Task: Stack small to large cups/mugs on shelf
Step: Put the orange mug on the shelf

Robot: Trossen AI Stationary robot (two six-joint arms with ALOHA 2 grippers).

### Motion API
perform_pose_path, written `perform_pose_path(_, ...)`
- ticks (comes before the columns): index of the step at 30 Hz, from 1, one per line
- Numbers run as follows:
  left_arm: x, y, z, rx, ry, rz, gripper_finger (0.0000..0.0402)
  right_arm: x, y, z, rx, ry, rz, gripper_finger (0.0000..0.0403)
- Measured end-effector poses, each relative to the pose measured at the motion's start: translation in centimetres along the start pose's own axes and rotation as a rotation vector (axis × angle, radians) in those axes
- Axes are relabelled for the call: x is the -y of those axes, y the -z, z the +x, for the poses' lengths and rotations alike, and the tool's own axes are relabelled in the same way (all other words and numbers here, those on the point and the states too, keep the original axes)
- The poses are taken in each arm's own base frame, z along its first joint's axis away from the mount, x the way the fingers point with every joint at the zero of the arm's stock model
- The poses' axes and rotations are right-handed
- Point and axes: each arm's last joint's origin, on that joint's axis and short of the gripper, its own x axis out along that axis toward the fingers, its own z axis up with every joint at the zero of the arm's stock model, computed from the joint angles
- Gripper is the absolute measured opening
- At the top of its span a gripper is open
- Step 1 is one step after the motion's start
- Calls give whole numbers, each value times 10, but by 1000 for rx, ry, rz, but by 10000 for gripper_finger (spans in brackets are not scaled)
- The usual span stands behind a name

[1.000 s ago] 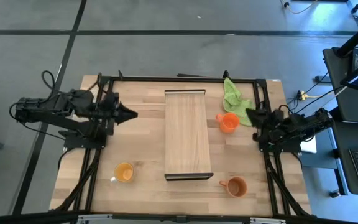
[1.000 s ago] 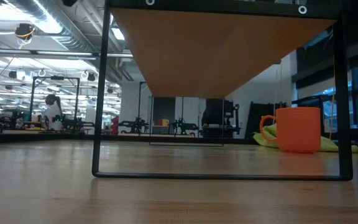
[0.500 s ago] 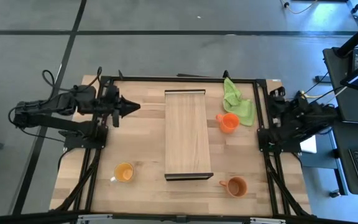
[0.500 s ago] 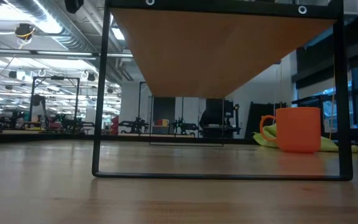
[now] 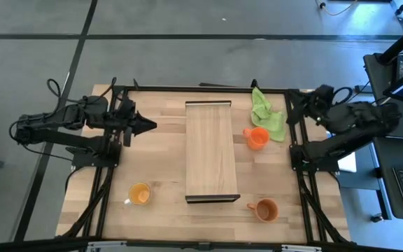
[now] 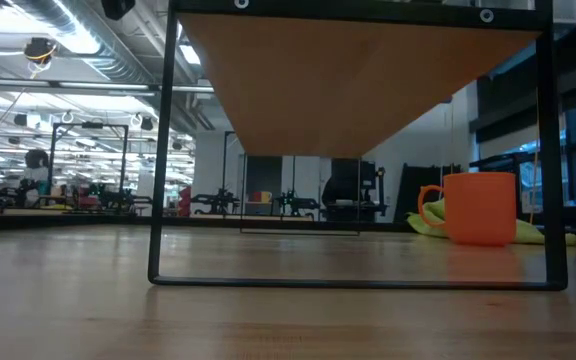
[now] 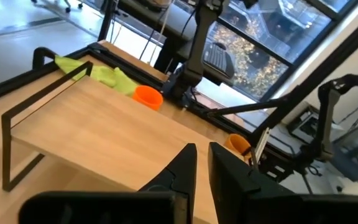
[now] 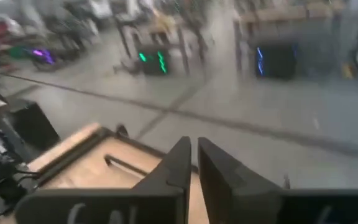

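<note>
**Three mugs on the table, none yet on the shelf**

Three small handled mugs wait for you, all well apart. At far left, the left gripper (image 5: 145,126) hovers over the table's edge, fingers nearly together and holding nothing. The yellow-orange mug (image 5: 139,194) stands near the front, left of the shelf (image 5: 210,150). This long pale board, raised on a dark frame, carries nothing. Right of it stand the bright orange mug (image 5: 257,137), beside a crumpled green cloth (image 5: 266,112), and the brown-orange mug (image 5: 265,209) near the front. All three look empty. Judge them light, rigid and smooth; grip the rim wall or handle. The right gripper (image 8: 193,163) is raised over the table's back right corner, fingers close together, empty.
</note>
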Motion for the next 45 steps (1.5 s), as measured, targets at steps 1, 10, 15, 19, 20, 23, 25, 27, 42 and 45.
perform_pose_path(1, 0, 0, 0, -2, 3, 5, 35, 0, -2, 0, -50, 17, 36, 26)
perform_pose_path(10, -1, 4, -1, -42, -2, 49, 35, -5, 26, 18, -741, 191, 247, 5)
perform_pose_path(15, -4, 9, -1, -97, -32, 48, 35, -15, 43, 31, -895, 318, 281, 10)
perform_pose_path(19, -7, 13, -2, -140, -59, 27, 35, -20, 54, 40, -925, 319, 158, 13)
perform_pose_path(20, -8, 14, -2, -149, -69, 23, 35, -21, 57, 43, -928, 336, 143, 13)
perform_pose_path(23, -10, 17, -3, -177, -101, 9, 35, -20, 78, 53, -958, 432, 109, 9)
perform_pose_path(25, -11, 19, -3, -195, -126, 5, 35, -19, 94, 59, -1015, 488, 105, 6)
perform_pose_path(27, -12, 21, -4, -211, -139, 4, 35, -18, 107, 64, -1090, 525, 107, 6)
perform_pose_path(42, -15, 25, -5, -253, -163, 8, 35, -7, 134, 110, -1019, 518, 242, 8)
perform_pose_path(45, -16, 26, -5, -266, -176, 6, 35, 4, 135, 111, -1056, 580, 229, 17)
